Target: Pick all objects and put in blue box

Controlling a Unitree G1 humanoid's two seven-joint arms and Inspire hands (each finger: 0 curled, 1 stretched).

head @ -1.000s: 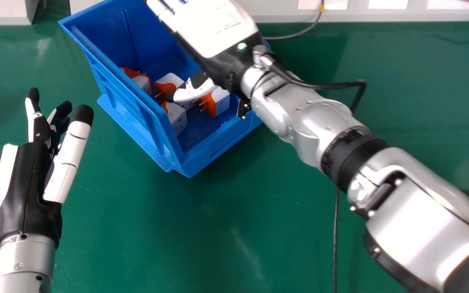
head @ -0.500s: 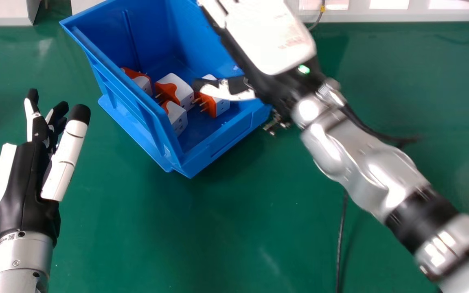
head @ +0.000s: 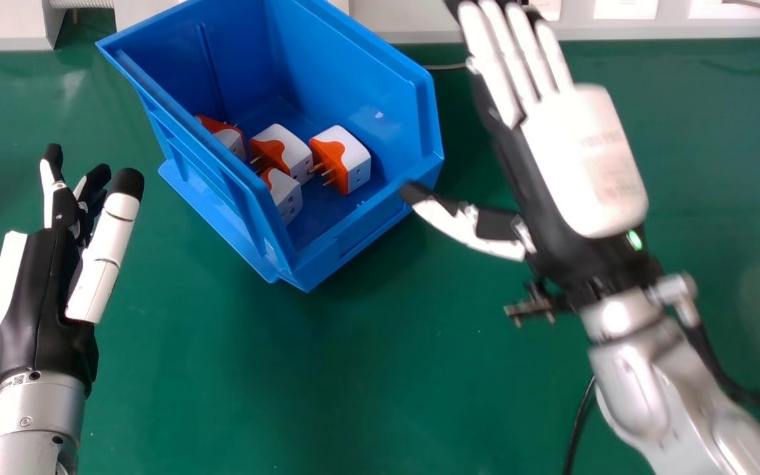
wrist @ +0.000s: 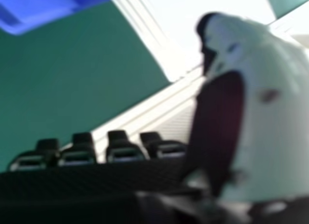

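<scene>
Off to the right goes the right robot hand point(head: 584, 158), clear of the blue box point(head: 231, 191)!

A second ago it was over the box, thumb among the plug adapters; now it's out past the right side – fingers straight, nothing in its grasp. That hand is open, folks, its thumb stretched towards the box's near right corner; whether the tip touches, I cannot tell.

And look inside: four orange-and-white adapters on the box floor. One point(head: 231, 140) sits by the left wall, a second point(head: 291, 155) in the middle with its prongs showing, a third point(head: 285, 194) in front of that, and the fourth point(head: 357, 158) over to the right, prongs angled left.

Across on the left, the left robot hand point(head: 43, 297) is open over the green worktop point(head: 353, 369) – fingers relaxed, holding nothing, apart from the box. A black cable point(head: 581, 422) runs beside the right arm.
</scene>
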